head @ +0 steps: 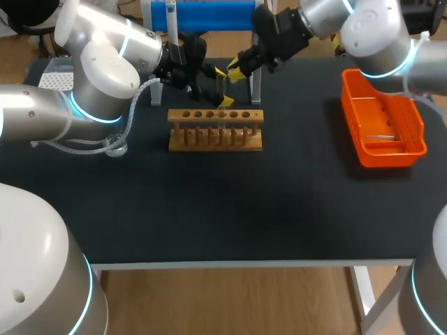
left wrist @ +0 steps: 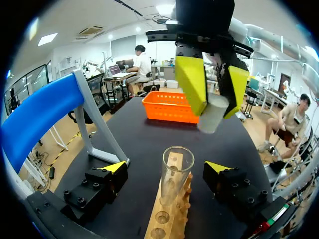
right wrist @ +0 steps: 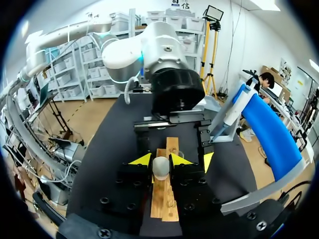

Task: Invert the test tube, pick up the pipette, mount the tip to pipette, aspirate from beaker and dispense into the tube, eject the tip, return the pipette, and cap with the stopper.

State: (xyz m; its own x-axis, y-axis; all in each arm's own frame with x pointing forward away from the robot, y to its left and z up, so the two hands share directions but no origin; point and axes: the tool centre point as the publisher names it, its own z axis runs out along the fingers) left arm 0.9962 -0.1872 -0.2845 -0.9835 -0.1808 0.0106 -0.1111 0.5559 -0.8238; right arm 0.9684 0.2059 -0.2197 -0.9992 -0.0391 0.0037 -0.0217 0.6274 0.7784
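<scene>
In the head view the wooden rack (head: pixel 216 130) stands mid-table, with the orange basket (head: pixel 383 125) well apart on the right. Both grippers meet above the rack's far edge. The left gripper (head: pixel 222 87) comes in from the left and the right gripper (head: pixel 235 70) from the right, just beside each other.

In the left wrist view the test tube (left wrist: pixel 175 174) stands upright in the rack, mouth up (which hole I cannot tell). It sits between the left gripper's fingers, which are spread wide with a gap on either side, so neither touches the glass. Above and a little beyond the tube's mouth hangs the right gripper, its yellow fingers clamped on the pale stopper (left wrist: pixel 213 118). The stopper is clear of the rim.

In the right wrist view the right gripper's fingers stand narrow, pressing the stopper from both sides. The rack runs lengthwise beneath it, and the tube is mostly hidden behind the stopper. The left arm (right wrist: pixel 169 59) rises straight ahead, and the blue stand (right wrist: pixel 269 129) is off to one side.
</scene>
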